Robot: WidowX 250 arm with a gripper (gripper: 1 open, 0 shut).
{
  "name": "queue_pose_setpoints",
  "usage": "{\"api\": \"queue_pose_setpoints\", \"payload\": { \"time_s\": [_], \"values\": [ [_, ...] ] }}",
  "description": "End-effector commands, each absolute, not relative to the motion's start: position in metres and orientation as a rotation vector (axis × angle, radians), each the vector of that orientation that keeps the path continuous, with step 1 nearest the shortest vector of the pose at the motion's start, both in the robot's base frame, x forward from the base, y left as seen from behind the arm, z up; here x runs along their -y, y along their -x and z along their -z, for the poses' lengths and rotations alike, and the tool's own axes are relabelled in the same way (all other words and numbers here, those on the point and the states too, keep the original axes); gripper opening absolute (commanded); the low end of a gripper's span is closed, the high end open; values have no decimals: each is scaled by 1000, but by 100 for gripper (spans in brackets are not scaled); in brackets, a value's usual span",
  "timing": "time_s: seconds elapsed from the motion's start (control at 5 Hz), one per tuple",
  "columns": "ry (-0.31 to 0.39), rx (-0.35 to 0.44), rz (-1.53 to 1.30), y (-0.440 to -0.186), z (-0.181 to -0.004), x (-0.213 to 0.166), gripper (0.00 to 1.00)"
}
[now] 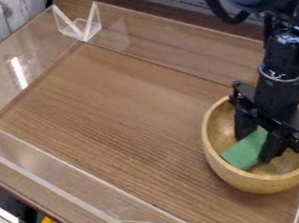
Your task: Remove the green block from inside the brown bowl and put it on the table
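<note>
Over on the left, the large dark-brown wood-grain desk [106, 118] lies bare inside its low clear acrylic walls [46, 190], and that open stretch is where the block has to end up. Moving right, there's the round, shallow light-brown wooden bowl [228, 173] near the desk's right edge, and the small flat bright-green block [246, 152] sits inside it, tilted up against the sloping inner wall rather than lying flat. That tilt explains the approach: the black end effector [273, 137] comes straight down into the bowl so its 2 fingers can straddle the block from above. The block sits right between those fingers, its lower-left part poking out beneath them. The jaws have clamped shut on it, though the dark fingers hide the contact itself, so the grip looks made rather than proven. Nothing has been lifted yet.
</note>
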State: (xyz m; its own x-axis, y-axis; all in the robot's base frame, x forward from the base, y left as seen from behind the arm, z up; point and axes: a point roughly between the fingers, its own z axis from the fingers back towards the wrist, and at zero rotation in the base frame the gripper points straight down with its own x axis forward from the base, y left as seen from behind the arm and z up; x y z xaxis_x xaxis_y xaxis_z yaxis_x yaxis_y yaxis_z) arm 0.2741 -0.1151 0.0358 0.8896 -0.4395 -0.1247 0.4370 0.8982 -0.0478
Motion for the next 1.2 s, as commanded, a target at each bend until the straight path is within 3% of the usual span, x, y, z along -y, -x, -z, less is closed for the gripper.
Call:
{"api": "queue_pose_setpoints", "payload": {
  "time_s": [0.0,1.0],
  "values": [
    [38,-96,460,-275,-53,116,0],
    [89,-98,463,-267,-76,113,0]
  ]
}}
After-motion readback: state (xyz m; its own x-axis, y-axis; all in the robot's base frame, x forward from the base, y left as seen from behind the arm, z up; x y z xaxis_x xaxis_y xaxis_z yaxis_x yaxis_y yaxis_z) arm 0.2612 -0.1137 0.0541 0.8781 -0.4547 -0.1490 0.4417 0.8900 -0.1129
